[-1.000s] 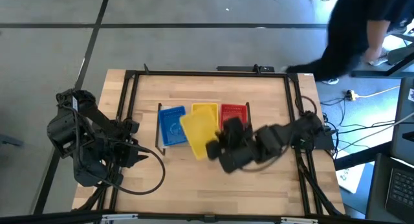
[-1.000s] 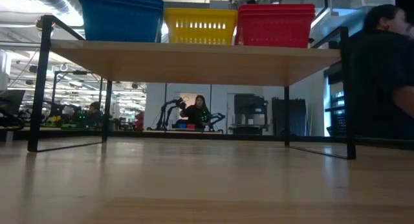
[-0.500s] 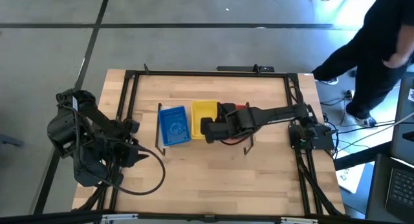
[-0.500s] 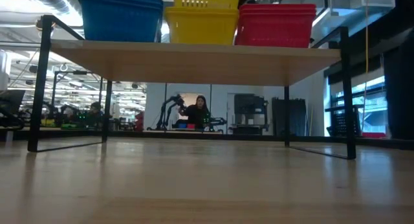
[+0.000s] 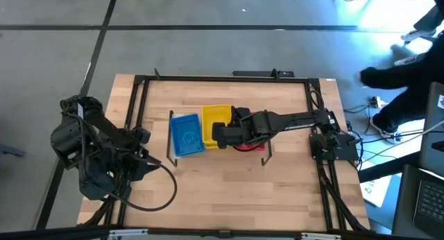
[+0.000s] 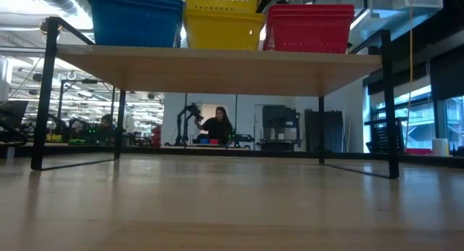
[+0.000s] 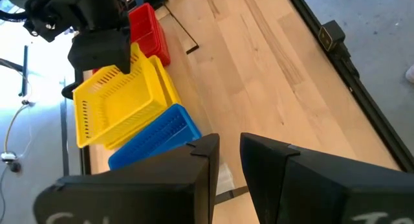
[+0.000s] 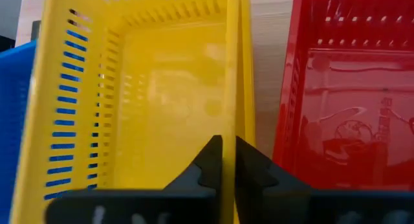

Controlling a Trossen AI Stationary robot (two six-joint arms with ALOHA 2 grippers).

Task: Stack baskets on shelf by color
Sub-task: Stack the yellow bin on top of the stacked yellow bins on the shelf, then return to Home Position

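Over the low wooden shelf (image 5: 182, 157) near the centre of the table (image 5: 291, 184), the right gripper (image 8: 228, 160) pinched the right-hand rim of a yellow basket (image 5: 216, 123), its fingers (image 8: 210, 160) nearly closed on the thin wall. The right arm reached in from about 3 o'clock in the overhead picture, wrist over the red stack (image 5: 251, 146), so the basket lay just toward 9 o'clock from the fingers.

The level camera showed this upper yellow basket (image 6: 221, 0) sitting part-way into a lower yellow basket (image 6: 223, 30), riding higher than the blue stack (image 6: 135, 17) at its left and the red one (image 6: 310, 27) at its right. From the left wrist camera it looked slightly tilted and not fully nested.

The basket's long axis ran 12 to 6 o'clock in the overhead picture, in line with its neighbours, and the gripped wall ran the same way, edge-on between the fingers. The blue stack (image 5: 186, 134) stood at 9 o'clock of the yellow, the red at 3 o'clock. The next move appeared to turn on pressing straight down along that wall before letting go.

The left gripper (image 7: 229, 160) waited near the table's 8 o'clock corner, well apart from the shelf, fingers slightly parted and empty. The right arm was plainly the nearer one.
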